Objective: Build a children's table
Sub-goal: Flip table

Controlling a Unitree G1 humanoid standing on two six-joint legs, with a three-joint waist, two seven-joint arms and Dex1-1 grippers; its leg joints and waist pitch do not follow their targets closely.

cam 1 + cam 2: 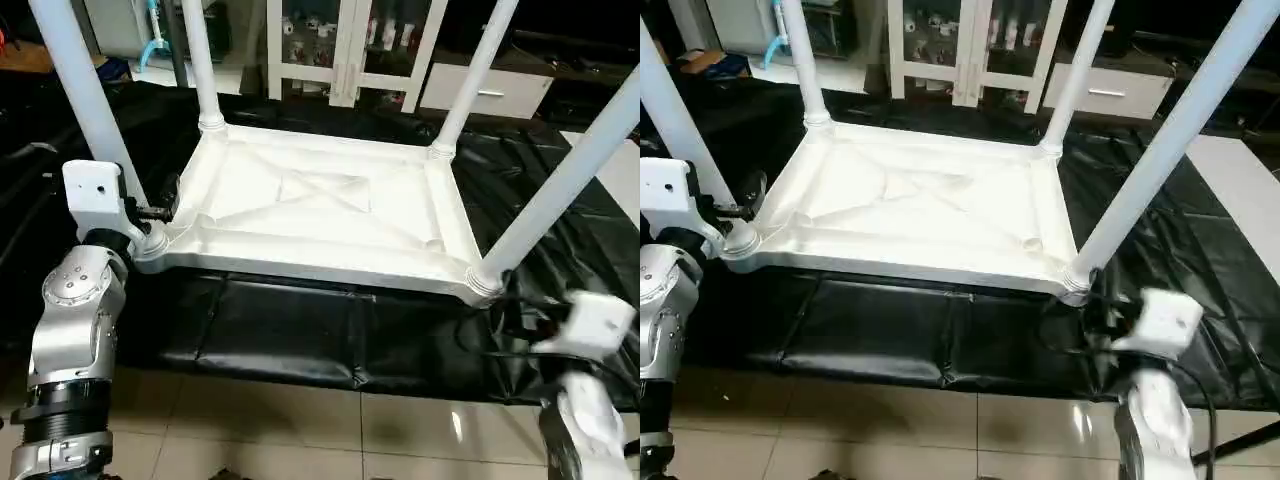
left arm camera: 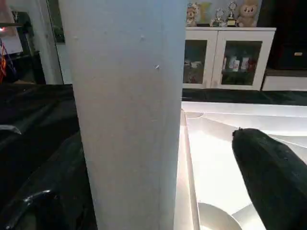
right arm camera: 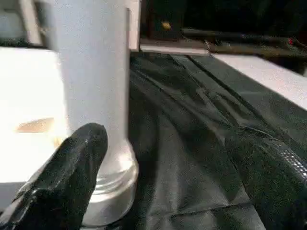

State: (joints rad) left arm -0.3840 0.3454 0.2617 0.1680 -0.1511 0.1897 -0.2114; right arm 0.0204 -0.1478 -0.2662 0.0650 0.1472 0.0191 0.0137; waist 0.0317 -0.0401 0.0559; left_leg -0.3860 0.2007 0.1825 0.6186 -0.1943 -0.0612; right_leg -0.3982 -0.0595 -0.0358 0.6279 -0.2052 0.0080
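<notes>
The children's table lies upside down, its white X-ribbed tabletop (image 1: 320,210) resting on the black cover. All its legs stand up from the corner sockets: near-left (image 1: 85,100), far-left (image 1: 200,60), far-right (image 1: 470,80), near-right (image 1: 565,175). My left gripper (image 1: 160,212) is open at the base of the near-left leg (image 2: 124,115), with one black finger (image 2: 273,177) on each side of it. My right gripper (image 1: 510,310) is open, low beside the near-right leg (image 3: 91,72). One of its fingers (image 3: 67,177) sits in front of that leg's socket, the other (image 3: 273,177) over the cover.
The black cover (image 1: 300,330) hangs over the front edge of the work surface, down to a tiled floor (image 1: 300,430). A white cabinet with glass doors (image 1: 350,40) stands behind. Black cables (image 1: 1070,335) trail by my right wrist.
</notes>
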